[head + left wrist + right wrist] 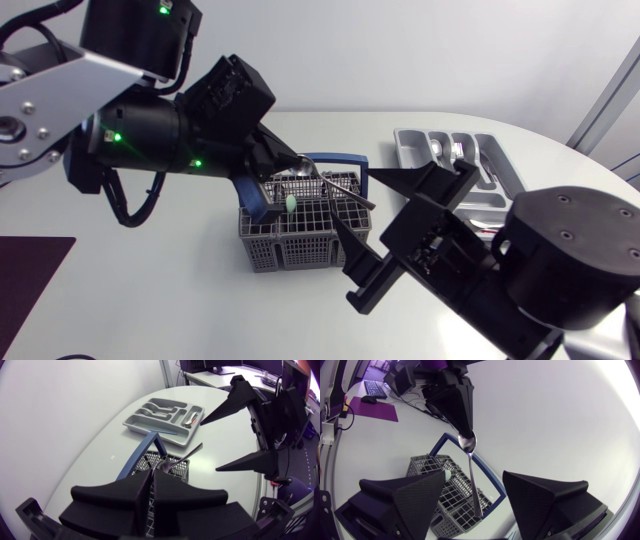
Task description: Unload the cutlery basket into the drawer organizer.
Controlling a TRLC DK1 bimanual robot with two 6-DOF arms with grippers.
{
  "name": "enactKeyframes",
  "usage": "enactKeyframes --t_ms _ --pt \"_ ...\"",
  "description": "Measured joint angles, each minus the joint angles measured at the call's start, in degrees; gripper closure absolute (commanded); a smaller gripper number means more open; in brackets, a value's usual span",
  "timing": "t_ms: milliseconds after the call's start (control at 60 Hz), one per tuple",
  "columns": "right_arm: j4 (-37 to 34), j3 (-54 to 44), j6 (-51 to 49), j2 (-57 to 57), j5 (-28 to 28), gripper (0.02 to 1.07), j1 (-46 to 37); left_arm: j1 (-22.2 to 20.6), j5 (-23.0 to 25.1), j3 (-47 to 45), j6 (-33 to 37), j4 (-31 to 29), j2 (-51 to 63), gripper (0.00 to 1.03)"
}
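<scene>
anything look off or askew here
The spoon is pinched by its bowl end in the left tool. Its handle slants free above the cutlery basket instead of standing in a compartment. Nothing looks spilled or damaged.

A white table (180, 300) carries a grey wire cutlery basket (300, 245) with a blue handle near its middle. A grey drawer organizer (402, 145) lies well apart from it, toward the far right. A dark mat (30, 280) lies at the left edge.
</scene>
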Motion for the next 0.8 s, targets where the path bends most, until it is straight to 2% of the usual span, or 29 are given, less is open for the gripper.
enactKeyframes --t_ms 367,550,717,800 --pt "9.0 0.0 -6.1 8.2 -0.5 0.61 -0.1 -0.3 2.1 3.9 -2.6 -6.7 2.4 1.00" --pt "9.9 0.0 -8.5 9.0 -0.7 0.61 -0.2 -0.5 2.3 5.4 -2.8 -8.8 3.2 1.00" --pt "10.8 0.0 -9.4 10.0 -0.7 0.71 -0.9 -0.7 2.3 6.3 -2.8 -9.4 3.2 1.00" --pt "10.9 0.0 -9.9 10.4 -0.8 0.71 -1.3 -0.8 2.3 6.6 -2.8 -9.7 3.2 1.00"
